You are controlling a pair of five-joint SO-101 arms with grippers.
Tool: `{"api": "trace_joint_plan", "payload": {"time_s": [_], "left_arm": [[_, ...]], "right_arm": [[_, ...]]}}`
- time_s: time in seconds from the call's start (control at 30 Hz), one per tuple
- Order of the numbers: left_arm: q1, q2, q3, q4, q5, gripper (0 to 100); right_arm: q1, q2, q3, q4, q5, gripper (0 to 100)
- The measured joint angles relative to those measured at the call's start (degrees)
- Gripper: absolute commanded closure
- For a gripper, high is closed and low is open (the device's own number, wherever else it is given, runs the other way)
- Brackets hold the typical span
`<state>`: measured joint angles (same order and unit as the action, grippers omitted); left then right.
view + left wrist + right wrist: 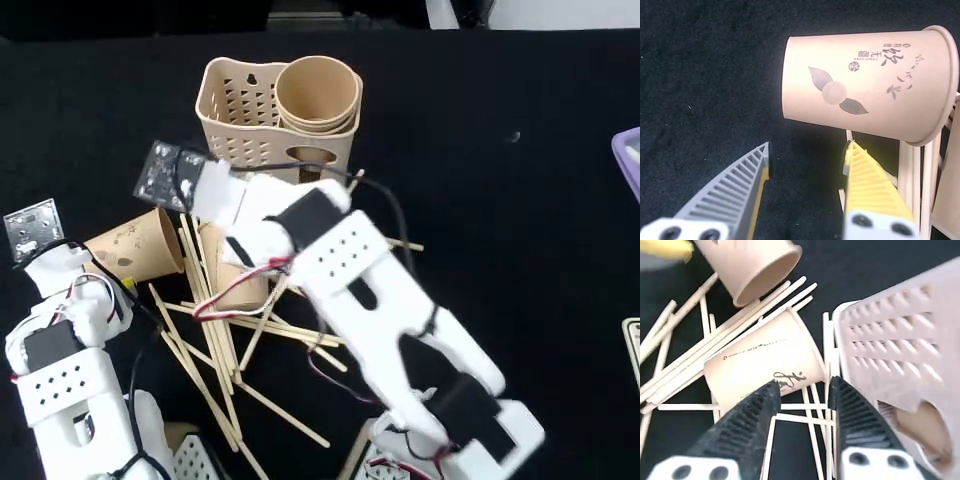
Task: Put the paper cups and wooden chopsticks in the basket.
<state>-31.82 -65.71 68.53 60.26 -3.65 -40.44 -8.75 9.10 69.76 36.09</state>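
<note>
- Lying on its side on the black counter [500, 200], a tan paper cup with a leaf print [865, 85] is just ahead of the left tool [807, 147], apart from its tips.
- The left tool has one grey finger and one yellow finger. It stands partly open and has nothing between them.
- The relation that matters here is the cup's long axis. It runs along the line from one finger to the other, not across it, and the cup sits more toward the yellow finger. I judge that the wrist must turn or shift before the fingers can close on the cup's wall.
- A second tan paper cup [765, 362] lies on its side over the thin wooden chopsticks [215, 340]. It is just ahead of the right tool [804, 383] and just beside the beige perforated plastic basket [900, 340], with its rim toward the basket.
- The right tool, with black fingers, is also open and holds nothing.
- In the high view, a stack of paper cups [318, 90] stands upright inside the basket. Most chopsticks lie scattered and crossed on the counter between the two arms.
- The right arm is nearer to the basket, so its cup seems the shorter carry. The left arm's cup is well apart from the basket.
</note>
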Motion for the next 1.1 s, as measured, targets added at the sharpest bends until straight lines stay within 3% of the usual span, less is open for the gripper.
{"api": "trace_joint_plan", "payload": {"time_s": [0.27, 0.43, 0.97, 1.1], "left_arm": [[0.0, 0.0, 0.0, 0.0, 0.0, 76], [0.0, 0.0, 0.0, 0.0, 0.0, 76], [0.0, 0.0, 0.0, 0.0, 0.0, 76], [0.0, 0.0, 0.0, 0.0, 0.0, 76]], "right_arm": [[0.0, 11.9, -3.2, -0.3, 3.6, 74.7], [0.0, 17.8, -12.0, 6.9, 9.7, 74.5], [0.0, 39.4, -42.4, 29.0, 16.6, 74.8], [0.0, 39.6, -43.0, 29.4, 17.1, 83.1]]}}
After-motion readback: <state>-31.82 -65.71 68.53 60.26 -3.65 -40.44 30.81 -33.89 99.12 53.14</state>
